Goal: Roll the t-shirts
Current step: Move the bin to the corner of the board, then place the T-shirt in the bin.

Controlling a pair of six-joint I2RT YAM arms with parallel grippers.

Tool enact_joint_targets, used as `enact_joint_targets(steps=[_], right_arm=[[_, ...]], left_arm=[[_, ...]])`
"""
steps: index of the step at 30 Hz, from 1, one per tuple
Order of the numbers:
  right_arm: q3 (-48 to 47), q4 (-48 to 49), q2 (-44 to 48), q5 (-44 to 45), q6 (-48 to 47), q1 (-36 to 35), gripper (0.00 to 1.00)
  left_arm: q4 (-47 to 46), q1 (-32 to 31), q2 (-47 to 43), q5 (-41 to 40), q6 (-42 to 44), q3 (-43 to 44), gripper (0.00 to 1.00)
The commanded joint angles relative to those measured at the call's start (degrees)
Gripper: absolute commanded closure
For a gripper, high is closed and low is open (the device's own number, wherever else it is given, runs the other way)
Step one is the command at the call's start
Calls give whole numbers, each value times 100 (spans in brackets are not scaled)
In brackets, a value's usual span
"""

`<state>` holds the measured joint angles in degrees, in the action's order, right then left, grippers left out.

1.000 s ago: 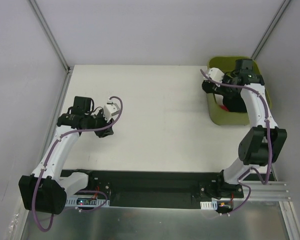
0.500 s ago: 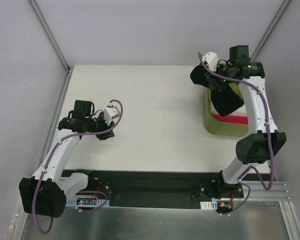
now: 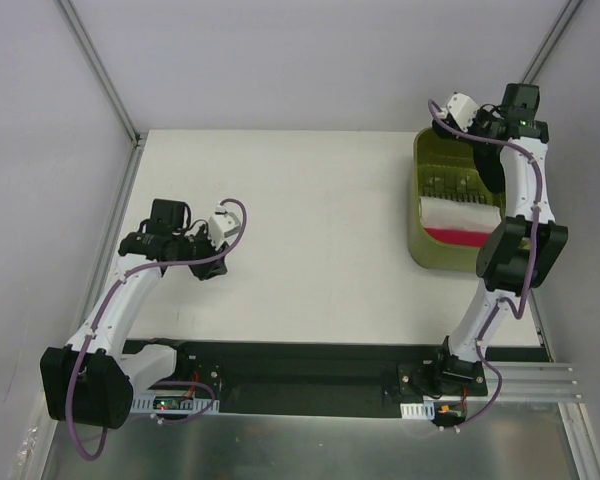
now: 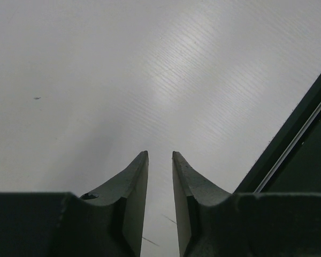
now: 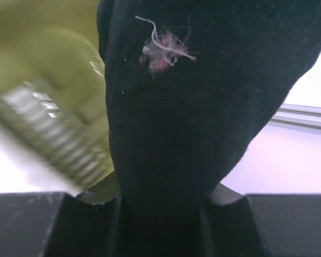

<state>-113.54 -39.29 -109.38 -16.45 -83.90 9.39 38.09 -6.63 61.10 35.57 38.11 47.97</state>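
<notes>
A black t-shirt (image 5: 203, 107) with a tuft of pink lint fills the right wrist view, pinched between the jaws of my right gripper (image 5: 160, 193). That gripper (image 3: 502, 115) is raised high over the far edge of the green basket (image 3: 416, 200). From above the black cloth is mostly hidden behind the arm. Folded white cloth (image 3: 460, 213) with a pink layer (image 3: 460, 236) under it lies in the basket. My left gripper (image 3: 210, 264) hovers low over the left of the white table (image 3: 320, 220). Its fingers (image 4: 136, 176) stand a narrow gap apart with nothing between them.
The basket sits at the table's far right corner. Metal frame posts (image 3: 100, 70) rise at the back corners against grey walls. A dark rail (image 4: 299, 139) along the table's near edge shows in the left wrist view.
My right arm has lifted the black t-shirt up out of the basket and swung toward the far right corner, uncovering the white and pink cloth. The left arm has barely moved.
</notes>
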Motion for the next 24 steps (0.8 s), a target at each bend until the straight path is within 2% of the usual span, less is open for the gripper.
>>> enact_joint_targets(steps=[1,4,6,10,17,24], right_arm=[[-451,755,-495,-157,-1292,274,99],[-187,878,-610,-376,-1960,371,99],[155,896,-637,-482,-2287,406,99],[507,1011,-725,-789,-2649,424,99],[885,1169,-918,-1114,-2851,371,99],[1913,835,-488,-1502,-3633,309,99]], left_arm=[[348,66,103,-349,65,196,77],[577,66,226,-560,205,292,79],[665,66,349,-665,302,371,83],[858,74,596,-867,346,678,85],[1042,74,1035,-1289,469,1048,81],[1166,74,1316,-1377,470,1365,73]])
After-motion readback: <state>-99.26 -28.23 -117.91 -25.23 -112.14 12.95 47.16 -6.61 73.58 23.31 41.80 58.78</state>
